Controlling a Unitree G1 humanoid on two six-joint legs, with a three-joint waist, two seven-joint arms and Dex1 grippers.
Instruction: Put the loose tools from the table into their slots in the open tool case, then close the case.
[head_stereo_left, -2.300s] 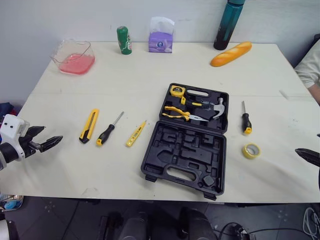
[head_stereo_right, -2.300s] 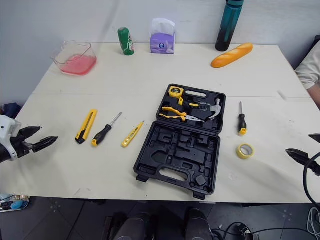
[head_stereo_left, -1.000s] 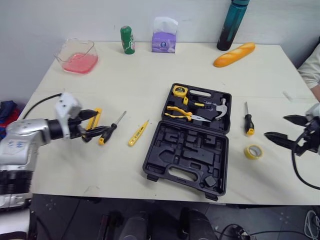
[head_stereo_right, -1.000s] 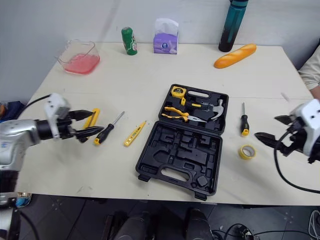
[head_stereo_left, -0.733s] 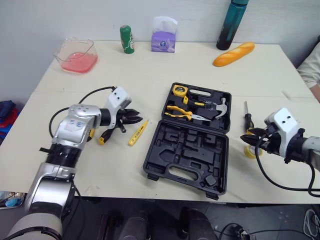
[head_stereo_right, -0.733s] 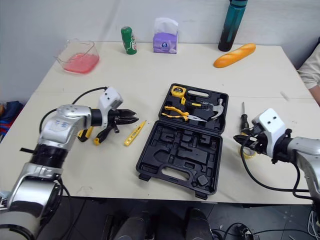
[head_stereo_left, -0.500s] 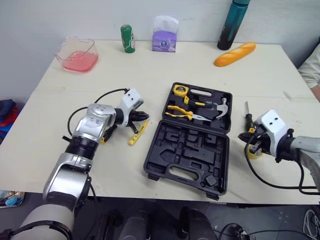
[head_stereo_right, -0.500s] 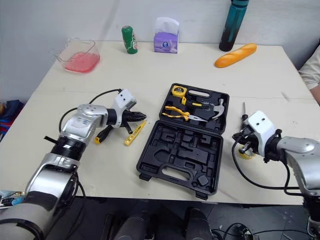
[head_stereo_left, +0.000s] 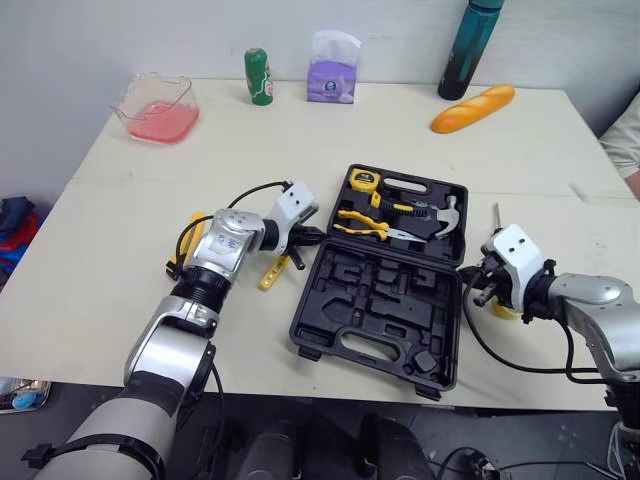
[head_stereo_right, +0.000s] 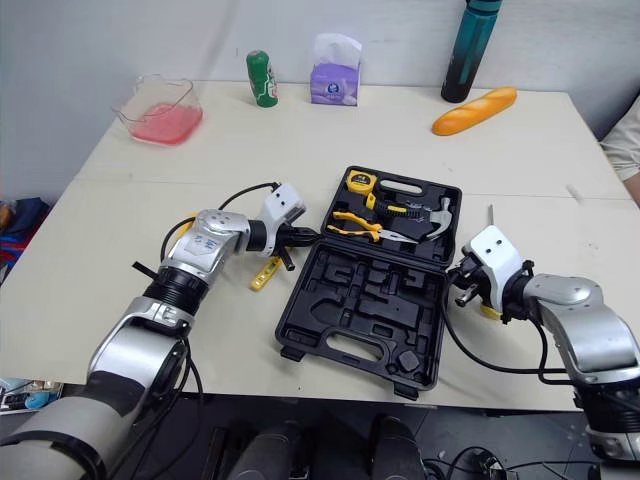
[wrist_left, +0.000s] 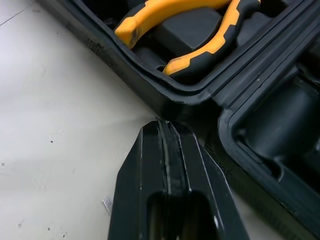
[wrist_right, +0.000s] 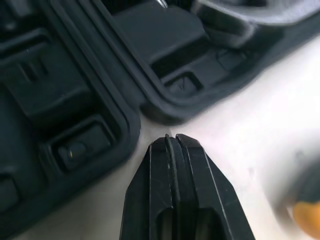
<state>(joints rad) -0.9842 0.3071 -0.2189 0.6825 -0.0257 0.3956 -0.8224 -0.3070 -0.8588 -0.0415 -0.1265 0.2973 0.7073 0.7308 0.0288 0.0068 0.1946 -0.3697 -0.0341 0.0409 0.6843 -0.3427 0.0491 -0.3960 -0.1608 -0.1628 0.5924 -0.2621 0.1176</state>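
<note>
We have both grippers drawn in against the open tool case (head_stereo_left: 345, 295), one on each flank at the hinge line. The left gripper (head_stereo_left: 314, 238) has its fingers pressed together with the tip all but touching the case's outer wall, just below the pliers (wrist_left: 150, 17) seated in the lid half. The right gripper (head_stereo_left: 478, 286) is pinched together the same way at the opposite corner, holding nothing. The loose tools do not lie ahead of either tip; they lie back and outward. The yellow tester pen (head_stereo_left: 271, 273) rests on the bench (head_stereo_left: 120, 200) just beside the left gripper, on our near side, and its long axis slants up toward the case. On the other flank the tape roll (head_stereo_left: 504, 309) sits close behind the right gripper, partly hidden. The screwdriver (head_stereo_left: 495, 216) lies beyond it, with its shaft pointing away from us. We judge the left arm nearer the pen and the right nearer the roll, and each would need to back off and spread its fingers first. The near half's slots are empty, the bench is flat and pale, and the bottles and bread along the far edge stand well apart.
</note>
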